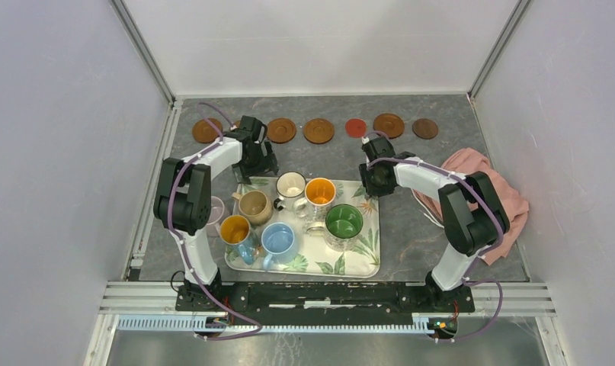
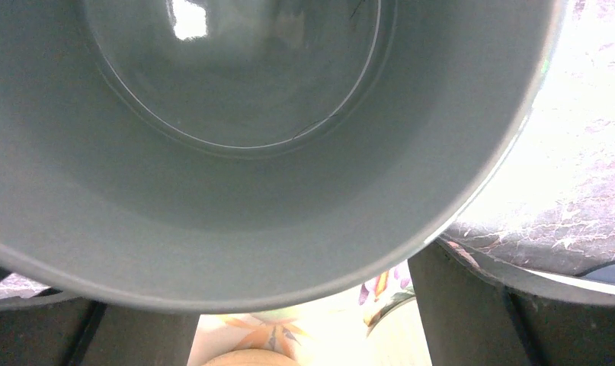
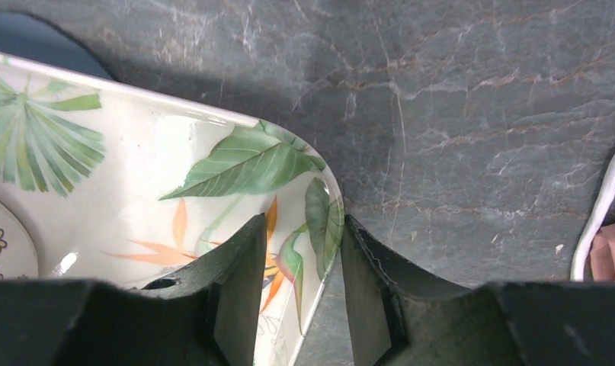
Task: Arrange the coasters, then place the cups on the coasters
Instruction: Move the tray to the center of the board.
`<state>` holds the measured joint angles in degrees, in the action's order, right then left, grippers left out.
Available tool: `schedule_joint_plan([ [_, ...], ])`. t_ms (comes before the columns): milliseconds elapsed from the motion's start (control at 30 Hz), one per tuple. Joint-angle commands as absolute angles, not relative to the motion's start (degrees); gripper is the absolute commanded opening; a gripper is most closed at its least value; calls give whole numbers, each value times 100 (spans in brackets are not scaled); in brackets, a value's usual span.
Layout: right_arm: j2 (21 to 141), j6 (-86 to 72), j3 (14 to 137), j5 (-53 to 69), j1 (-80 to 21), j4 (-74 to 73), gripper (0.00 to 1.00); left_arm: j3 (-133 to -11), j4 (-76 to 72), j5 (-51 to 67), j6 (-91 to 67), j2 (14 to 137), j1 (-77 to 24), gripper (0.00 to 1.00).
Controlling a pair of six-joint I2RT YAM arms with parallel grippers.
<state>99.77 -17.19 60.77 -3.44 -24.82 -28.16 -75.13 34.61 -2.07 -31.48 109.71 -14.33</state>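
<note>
**By the tray's far-left corner: grey-green mug between wide fingers**

Beside the far-left corner of the leaf-print tray [image 1: 365, 268], between the fingers of the left gripper [image 1: 256, 157]: the grey-green mug [image 2: 251, 206], its base hidden, so impossible to tell whether on tray, table [image 1: 327, 156] or coaster. Probably the step of bringing this mug to the row of coasters [image 1: 318, 130] along the far edge. Close evenly on the wall before any lifting, not on the rim alone. Lift straight up, clear of the cream mug [image 1: 291, 184] and the tan mug [image 1: 254, 206], then set down upright and centred on a free brown coaster [image 1: 281, 130], without sliding. Hold the tray steady with the right gripper [image 1: 375, 181] meanwhile.

Left fingers [image 2: 460, 320]: spread to full width, one on each side of the mug; no squeeze visible. Right fingers [image 3: 373, 290]: narrow, astride the tray's corner rim, outer one against it, inner one above the printed floor. Not possible to tell whether truly pinched.
</note>
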Motion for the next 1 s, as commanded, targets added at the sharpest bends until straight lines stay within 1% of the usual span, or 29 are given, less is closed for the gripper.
schedule_joint_plan([
  [0,9379,-1840,5613,327,-2830,-2868,44,-7133,3358,-44,-3032,10984,-1406,100],
  [100,9015,-1801,4985,303,-2847,-2723,41,-7086,3334,40,-3017,10862,-1415,100],
  [200,8729,-1828,4668,316,-2929,-2652,36,-7068,3355,160,-2947,10770,-1415,100],
  [400,8531,-1804,4613,267,-3160,-2750,33,-6985,3384,219,-2901,10637,-1415,100],
  [500,8550,-1702,4866,121,-3154,-3054,32,-6941,3384,280,-2883,10589,-1421,100],
  [533,8575,-1669,5064,-75,-3142,-3183,33,-6924,3383,302,-2878,10560,-1423,100],
  [600,8621,-1620,5495,-362,-3032,-3422,39,-6904,3382,346,-2855,10497,-1430,100],
  [767,9181,-1714,6697,-244,-2367,-3588,47,-6825,3408,469,-2843,10291,-1457,100],
  [833,9627,-1731,7241,-207,-2264,-3556,53,-6744,3418,493,-2845,10198,-1459,100],
  [967,10593,-1684,8195,-14,-2261,-3662,55,-6605,3437,518,-2811,10071,-1465,100],
])
